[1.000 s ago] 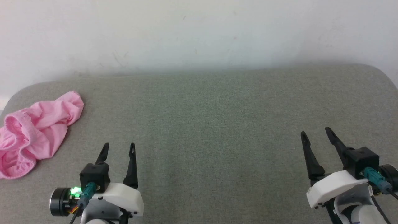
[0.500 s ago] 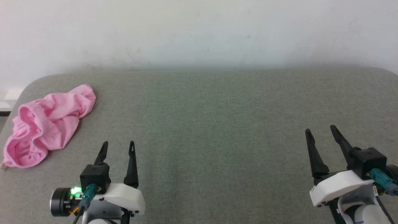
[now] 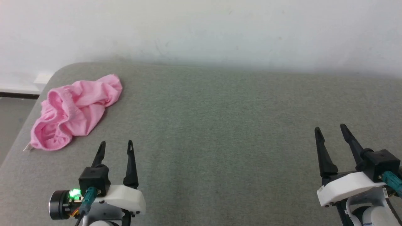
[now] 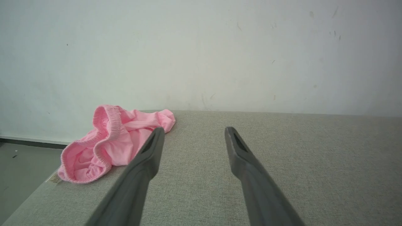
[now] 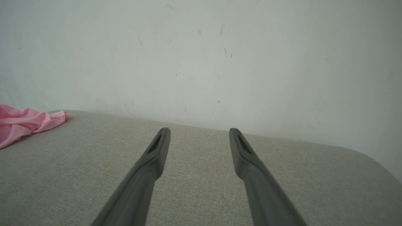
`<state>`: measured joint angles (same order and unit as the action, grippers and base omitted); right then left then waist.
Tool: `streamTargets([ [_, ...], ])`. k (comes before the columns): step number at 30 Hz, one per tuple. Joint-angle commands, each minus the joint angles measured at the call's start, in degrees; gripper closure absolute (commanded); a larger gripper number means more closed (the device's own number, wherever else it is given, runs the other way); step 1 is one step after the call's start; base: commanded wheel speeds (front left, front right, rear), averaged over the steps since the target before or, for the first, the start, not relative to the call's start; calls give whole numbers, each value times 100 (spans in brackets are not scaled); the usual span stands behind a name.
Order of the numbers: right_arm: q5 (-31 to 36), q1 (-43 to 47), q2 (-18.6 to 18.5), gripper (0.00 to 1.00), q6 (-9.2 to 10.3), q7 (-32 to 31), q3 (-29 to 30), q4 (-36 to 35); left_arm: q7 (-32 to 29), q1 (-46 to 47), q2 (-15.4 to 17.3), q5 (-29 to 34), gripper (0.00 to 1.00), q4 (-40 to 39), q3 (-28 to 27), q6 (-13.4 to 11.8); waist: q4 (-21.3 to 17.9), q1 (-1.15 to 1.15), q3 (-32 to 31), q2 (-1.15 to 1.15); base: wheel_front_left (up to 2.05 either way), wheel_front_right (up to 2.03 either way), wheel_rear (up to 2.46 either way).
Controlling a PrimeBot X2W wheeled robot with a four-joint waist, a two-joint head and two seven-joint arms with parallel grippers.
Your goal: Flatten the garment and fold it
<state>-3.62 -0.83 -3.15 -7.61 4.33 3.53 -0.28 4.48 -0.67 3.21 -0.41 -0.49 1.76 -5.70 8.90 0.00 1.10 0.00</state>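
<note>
The pink garment [image 3: 75, 111] lies crumpled near the far left corner of the grey-green padded surface [image 3: 220, 125], its ruffled elastic band bunched on top and a small white label [image 3: 27, 147] poking out at its near left end. In the left wrist view the garment [image 4: 110, 142] sits ahead and to the left of my fingers. Its far end [image 5: 28, 123] shows at the left edge of the right wrist view. My left gripper [image 3: 116, 144] is open and empty, short of the garment and to its right. My right gripper [image 3: 330, 128] hovers open and empty at the far right.
A white wall [image 3: 201, 28] rises directly behind the surface. The surface's rounded left edge [image 3: 19, 138] drops to a grey floor [image 3: 11, 116] with a dark baseboard strip. A wide stretch of bare fabric lies between the two grippers.
The head camera has turned left, so the garment sits further right and higher in the picture. Both grippers stay open and hold about the same places in the view.
</note>
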Motion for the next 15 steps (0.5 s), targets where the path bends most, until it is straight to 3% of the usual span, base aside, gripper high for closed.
streamTargets([
  [1, -72, 68, 9, 0, 4, 75, 33, -36, 59, 89, -3, -33, 0, -14, 15, -71, 162, 0, 20, 0, 0, 0, 0],
  [15, -170, 101, 12, 0, 5, 242, 144, -48, 227, 86, -11, -74, 0, -3, -2, -266, 843, 0, 82, 0, 0, 0, 0],
])
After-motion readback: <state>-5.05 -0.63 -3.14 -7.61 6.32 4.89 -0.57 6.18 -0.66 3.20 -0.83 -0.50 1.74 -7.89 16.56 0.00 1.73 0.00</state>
